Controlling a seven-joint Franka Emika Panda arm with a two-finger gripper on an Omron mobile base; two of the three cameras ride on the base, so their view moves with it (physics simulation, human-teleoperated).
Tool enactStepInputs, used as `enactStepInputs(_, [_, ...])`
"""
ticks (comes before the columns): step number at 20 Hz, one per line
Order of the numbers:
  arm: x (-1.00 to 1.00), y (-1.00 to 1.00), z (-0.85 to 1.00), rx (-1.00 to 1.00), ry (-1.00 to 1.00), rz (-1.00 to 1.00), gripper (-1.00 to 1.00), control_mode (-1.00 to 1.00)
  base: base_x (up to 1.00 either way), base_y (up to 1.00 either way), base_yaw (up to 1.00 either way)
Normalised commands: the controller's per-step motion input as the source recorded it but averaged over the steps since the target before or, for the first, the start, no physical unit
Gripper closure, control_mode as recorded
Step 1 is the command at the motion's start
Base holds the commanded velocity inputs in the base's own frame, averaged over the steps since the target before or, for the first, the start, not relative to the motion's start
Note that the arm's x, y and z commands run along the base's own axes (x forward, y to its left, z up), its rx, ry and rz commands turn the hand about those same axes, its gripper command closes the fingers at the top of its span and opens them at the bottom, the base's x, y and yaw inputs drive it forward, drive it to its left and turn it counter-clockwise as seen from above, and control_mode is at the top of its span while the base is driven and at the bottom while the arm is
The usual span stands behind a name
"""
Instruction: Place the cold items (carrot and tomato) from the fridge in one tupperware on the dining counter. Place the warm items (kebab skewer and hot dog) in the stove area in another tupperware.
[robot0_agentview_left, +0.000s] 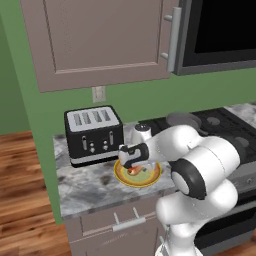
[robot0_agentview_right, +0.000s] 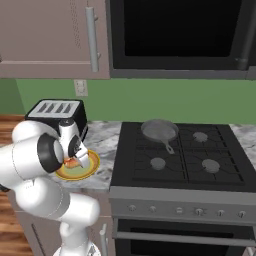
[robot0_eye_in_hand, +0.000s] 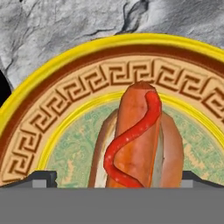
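Between the spread jaws (robot0_eye_in_hand: 117, 179), the hot dog (robot0_eye_in_hand: 135, 140) lies lengthwise on its yellow-rimmed plate (robot0_eye_in_hand: 65, 109).

You are looking at a black and silver four-slot toaster (robot0_agentview_left: 94, 134) standing at the left end of a grey marbled tabletop (robot0_agentview_left: 85, 187), beneath a wall outlet (robot0_agentview_left: 98, 93) on the green wall. Just beside the toaster lies a yellow-rimmed plate (robot0_agentview_left: 152, 177) with a key-pattern border. To the right, a grey frying pan (robot0_agentview_right: 160, 130) rests on the rear left burner of the black stove (robot0_agentview_right: 200, 160), under a dark microwave (robot0_agentview_right: 180, 37).
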Motion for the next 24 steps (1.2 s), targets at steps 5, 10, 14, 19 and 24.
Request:
enactStepInputs(5, [0.0, 0.0, -0.3, 0.0, 0.05, 0.0, 1.0, -1.0, 0.0, 0.0, 0.0])
enactStepInputs(10, [-0.11, -0.03, -0.11, 0.0, 0.02, -0.01, 1.0, -1.0, 0.0, 0.0, 0.0])
enactStepInputs(14, [-0.54, -0.28, 0.26, 0.04, -0.14, -0.1, 1.0, -1.0, 0.0, 0.0, 0.0])
enactStepInputs(19, [-0.64, -0.24, 0.7, 0.03, -0.19, -0.04, 1.0, -1.0, 0.0, 0.0, 0.0])
enactStepInputs(24, [-0.55, -0.17, 0.96, 0.0, -0.1, -0.03, 1.0, -1.0, 0.0, 0.0, 0.0])
